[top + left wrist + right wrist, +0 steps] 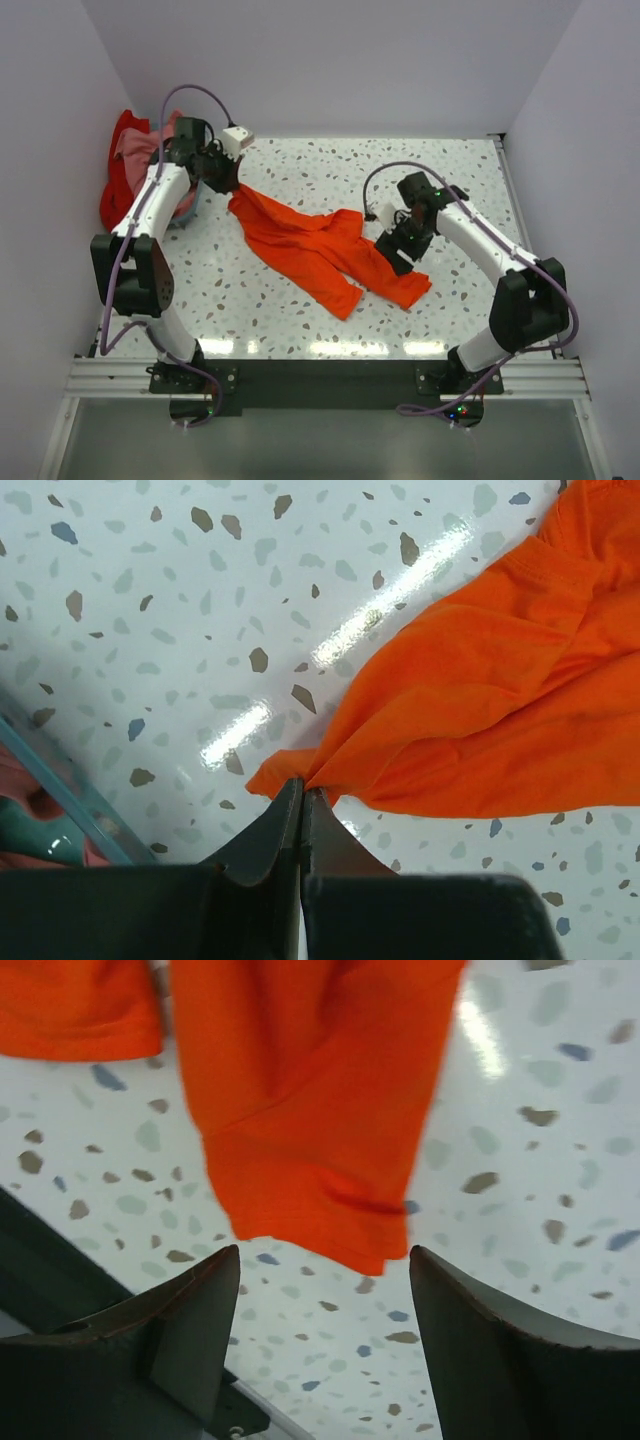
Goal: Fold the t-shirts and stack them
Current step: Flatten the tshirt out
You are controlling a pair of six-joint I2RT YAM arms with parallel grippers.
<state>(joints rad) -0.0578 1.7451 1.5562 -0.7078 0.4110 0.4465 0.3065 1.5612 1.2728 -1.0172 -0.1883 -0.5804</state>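
The left gripper [301, 786] pinched a corner of the crumpled bright orange cloth t-shirt [480, 700], probably to draw it flat. The right gripper [325, 1252] hovered with fingers spread, the hem just ahead.

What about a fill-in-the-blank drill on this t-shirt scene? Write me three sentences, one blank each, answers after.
1. The left end effector is shut on an edge of the spread t-shirt, whose colour is ____.
2. The right end effector hangs ____ above that shirt, gripping nothing.
3. The red t-shirt and pink t-shirt lie heaped beside the ____ arm.
Missing words: orange; open; left.
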